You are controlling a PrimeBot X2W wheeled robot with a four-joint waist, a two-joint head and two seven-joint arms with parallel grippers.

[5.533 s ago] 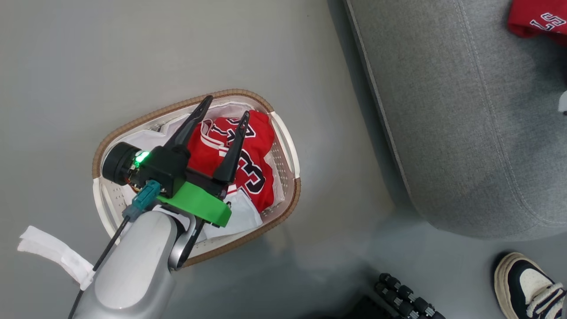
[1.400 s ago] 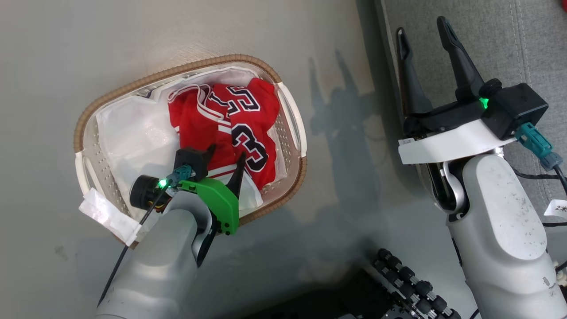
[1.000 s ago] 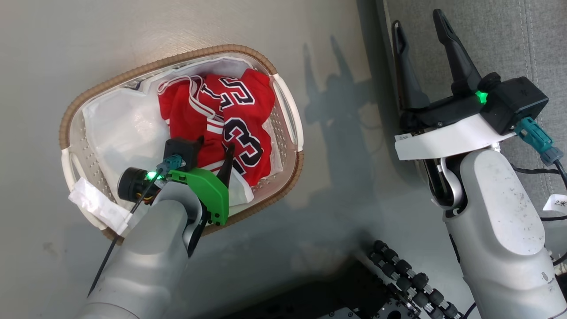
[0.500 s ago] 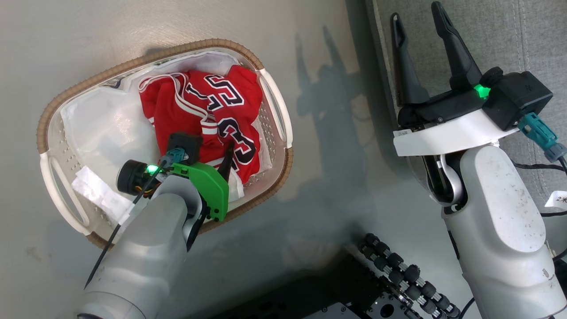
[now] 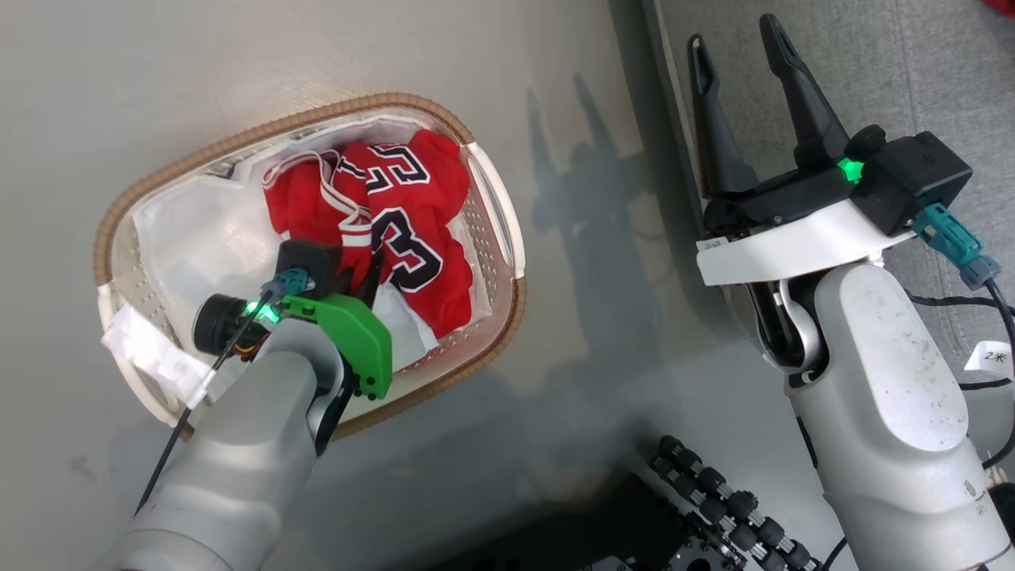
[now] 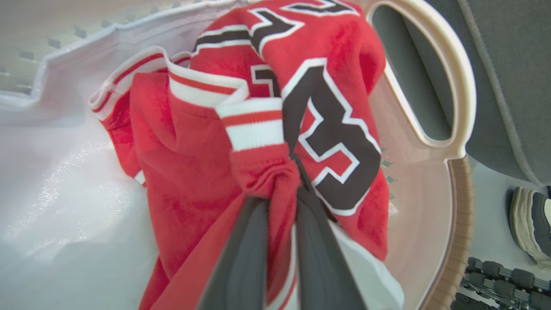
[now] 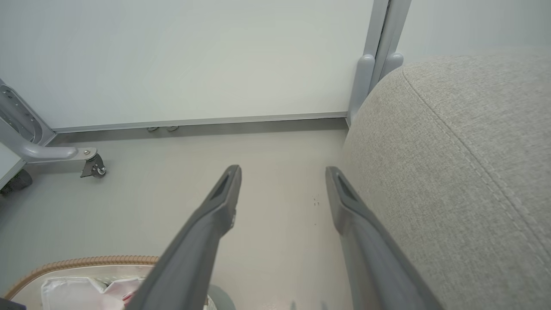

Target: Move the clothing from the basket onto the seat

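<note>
**As the left gripper (image 5: 366, 277) clamps down, the clothing (image 5: 412, 230) bunches inside the basket (image 5: 492, 198)**

Where its fingers stood spread above the red jersey five seconds back, they are now down inside the basket. They are drawn together on a fold of red cloth with white-and-red striped trim. The left wrist view shows the fabric puckered into a knot right at the tips. Against half a second ago, the jersey is gathered more tightly toward that pinch, and the black 23 sits just beside the fingers. The head camera has shifted too, so the basket's new place in the picture is no move of its own. The held garment lies within the basket on the white liner (image 5: 198, 238), which stands on the grey floor (image 5: 238, 63) near the seat (image 5: 872, 71). The right gripper (image 5: 733, 36) hangs at the seat's edge with its fingers well apart and bare floor between them.
</note>
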